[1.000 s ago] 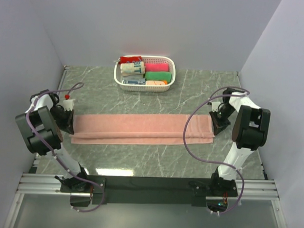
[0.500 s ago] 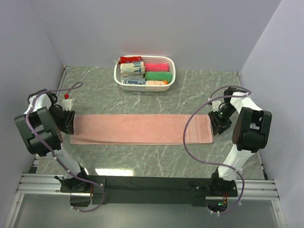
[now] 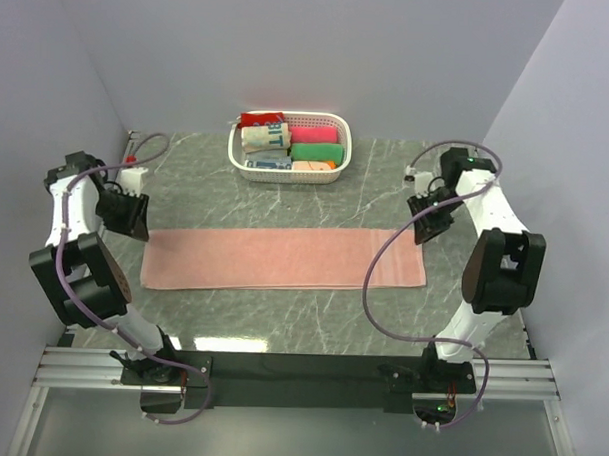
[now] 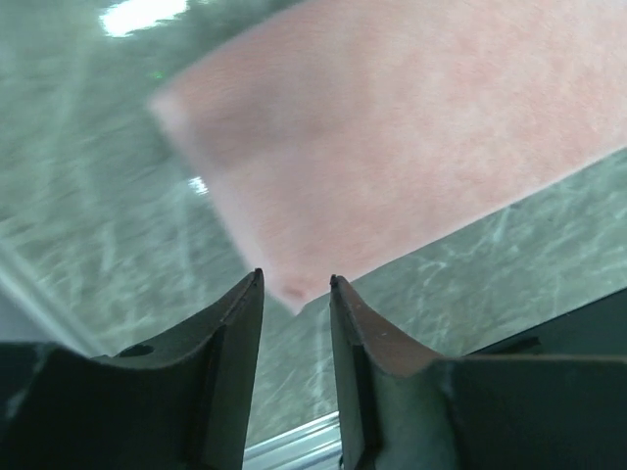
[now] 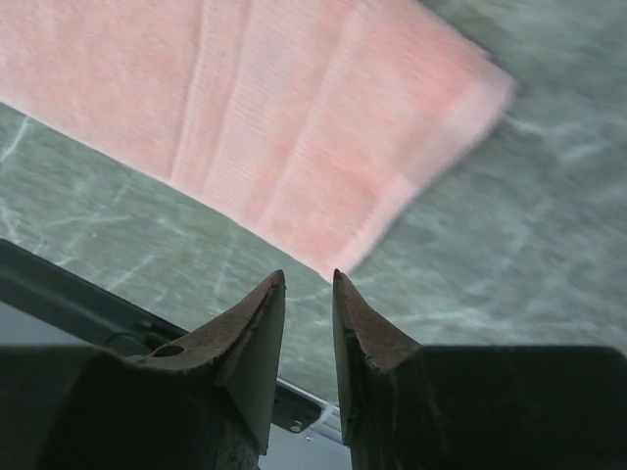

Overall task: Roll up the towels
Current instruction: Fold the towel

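Top external: towel (image 3: 283, 257) flat on marbled table (image 3: 386, 181), lilac walls (image 3: 291, 47); left fingers (image 4: 230, 343), right fingers (image 5: 250, 338) parted, seemingly empty

Left gripper (image 4: 295, 281) has let go of the left end of the towel (image 3: 283, 257). Its jaws, shut a second ago, now stand parted with nothing between them, and it has lifted away toward the far left. Right gripper (image 5: 309, 276): same, off the right end, drawn back toward the far side. The raised fold along the towel's near edge is gone and it lies flat.
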### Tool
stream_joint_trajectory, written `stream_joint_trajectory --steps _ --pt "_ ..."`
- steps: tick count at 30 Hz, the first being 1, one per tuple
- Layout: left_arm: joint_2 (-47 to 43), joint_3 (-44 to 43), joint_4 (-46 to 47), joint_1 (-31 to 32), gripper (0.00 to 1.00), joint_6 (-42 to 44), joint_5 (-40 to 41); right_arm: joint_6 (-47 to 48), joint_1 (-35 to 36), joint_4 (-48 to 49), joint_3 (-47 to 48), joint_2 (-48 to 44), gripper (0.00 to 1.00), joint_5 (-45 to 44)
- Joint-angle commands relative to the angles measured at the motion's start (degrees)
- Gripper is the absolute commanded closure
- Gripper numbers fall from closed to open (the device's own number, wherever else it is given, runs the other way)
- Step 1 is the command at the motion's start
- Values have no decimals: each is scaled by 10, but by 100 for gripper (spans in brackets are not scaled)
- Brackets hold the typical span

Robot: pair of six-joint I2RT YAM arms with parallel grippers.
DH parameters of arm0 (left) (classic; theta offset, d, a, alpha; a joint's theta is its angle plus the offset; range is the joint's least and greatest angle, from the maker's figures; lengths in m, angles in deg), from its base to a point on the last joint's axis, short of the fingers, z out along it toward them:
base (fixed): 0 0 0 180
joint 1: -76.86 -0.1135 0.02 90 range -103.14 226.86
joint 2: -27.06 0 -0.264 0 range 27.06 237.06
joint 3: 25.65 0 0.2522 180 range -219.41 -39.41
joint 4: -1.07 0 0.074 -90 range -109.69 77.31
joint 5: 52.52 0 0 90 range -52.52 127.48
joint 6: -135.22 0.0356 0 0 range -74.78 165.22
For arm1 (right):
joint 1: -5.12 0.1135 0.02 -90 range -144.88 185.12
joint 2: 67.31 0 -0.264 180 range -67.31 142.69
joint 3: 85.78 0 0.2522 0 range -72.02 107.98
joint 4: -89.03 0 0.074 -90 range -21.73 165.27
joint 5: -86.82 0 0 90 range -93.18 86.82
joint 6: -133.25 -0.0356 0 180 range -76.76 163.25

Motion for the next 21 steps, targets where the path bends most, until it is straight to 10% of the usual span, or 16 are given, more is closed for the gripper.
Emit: stream_joint_trajectory --steps 1,21 --pt "-4 40 31 27 62 -24 -34 -43 23 36 -18 21 67 16" --pt "128 59 212 10 90 -199 -47 -132 10 126 5 168 96 -14"
